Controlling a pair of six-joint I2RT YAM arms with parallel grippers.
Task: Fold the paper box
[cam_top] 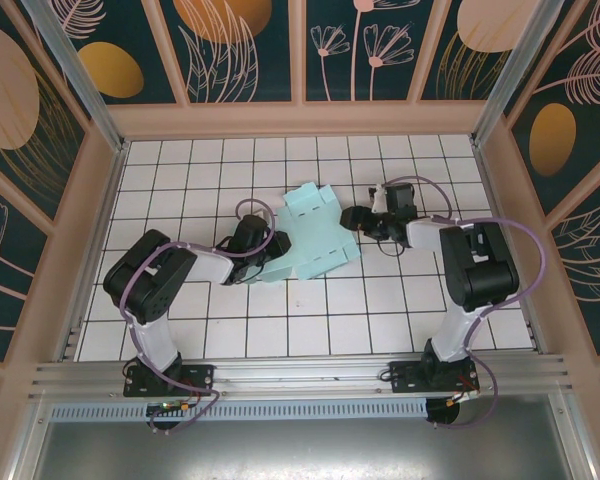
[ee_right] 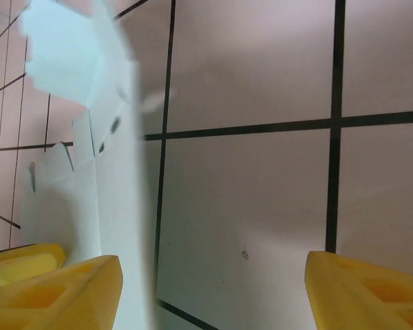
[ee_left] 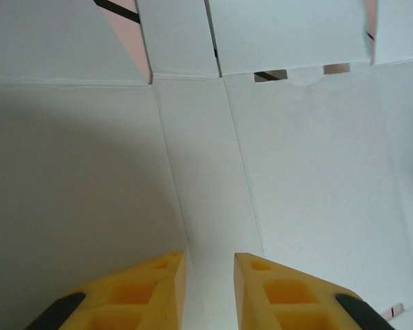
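Paper box (cam_top: 318, 238) lies near the middle of the white tiled desk (cam_top: 180, 180), a pale mint card sheet, partly folded, with its far flaps bent up. At the box's left edge you have the left claw (cam_top: 278, 256), low and right against the card. Seen from its wrist, its yellow fingers (ee_left: 158, 289) stand close together with only a narrow slit between them. They are directly over a creased strip of the card that runs toward the cut flaps on the far side. You cannot tell whether they pinch the card or merely press on it. At the box's right edge, toward its far corner, you have the right claw (cam_top: 353, 218). Its jaws stand wide apart. From its wrist, the box's edge rises as a blurred pale wall just inside one finger (ee_right: 62, 289), and bare desk tile shows across the gap to the other finger.
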